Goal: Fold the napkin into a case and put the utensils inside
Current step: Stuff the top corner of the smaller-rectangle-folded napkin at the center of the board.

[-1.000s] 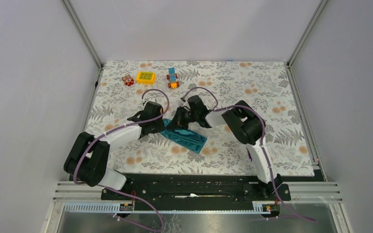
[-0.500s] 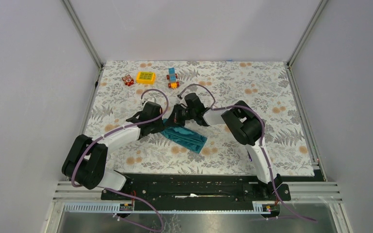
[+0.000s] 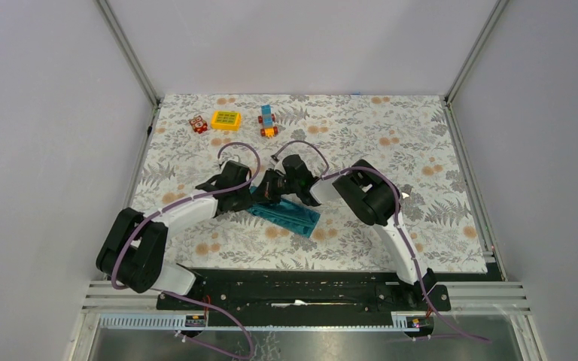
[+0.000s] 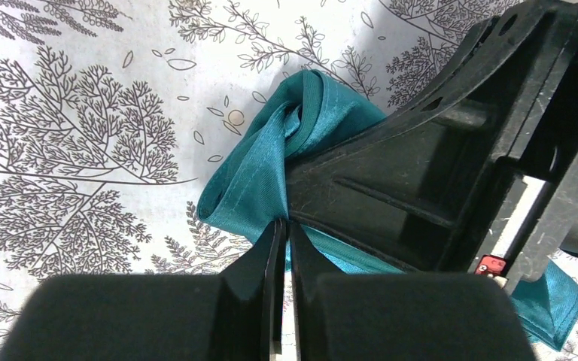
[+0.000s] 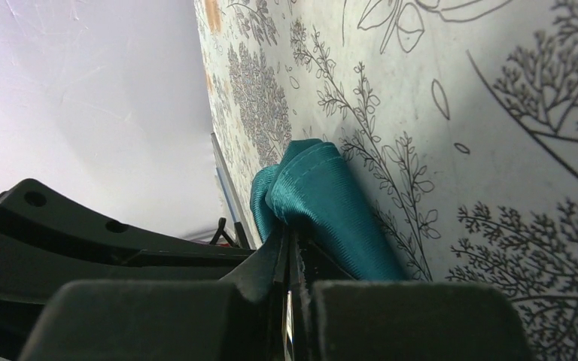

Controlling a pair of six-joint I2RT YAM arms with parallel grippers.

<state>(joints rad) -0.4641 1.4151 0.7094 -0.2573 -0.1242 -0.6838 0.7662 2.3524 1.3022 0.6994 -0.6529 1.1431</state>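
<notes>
The dark teal napkin lies folded into a narrow strip near the middle of the flowered table. Its left end is bunched up into a loop between the two grippers. My left gripper is shut on that end, with cloth pinched at its fingertips. My right gripper comes in from the opposite side, almost touching the left one, and is shut on the same bunched end. A rounded fold of napkin bulges just past its tips. The utensils are out of view.
Three toys stand at the back left of the table: a red block, a yellow block and a blue and orange figure. Grey walls close in the table on three sides. The right arm's body crowds the left wrist view.
The right gripper has closed and slid left along the napkin's end until it meets the left gripper. The napkin's left end is now bunched between them.
</notes>
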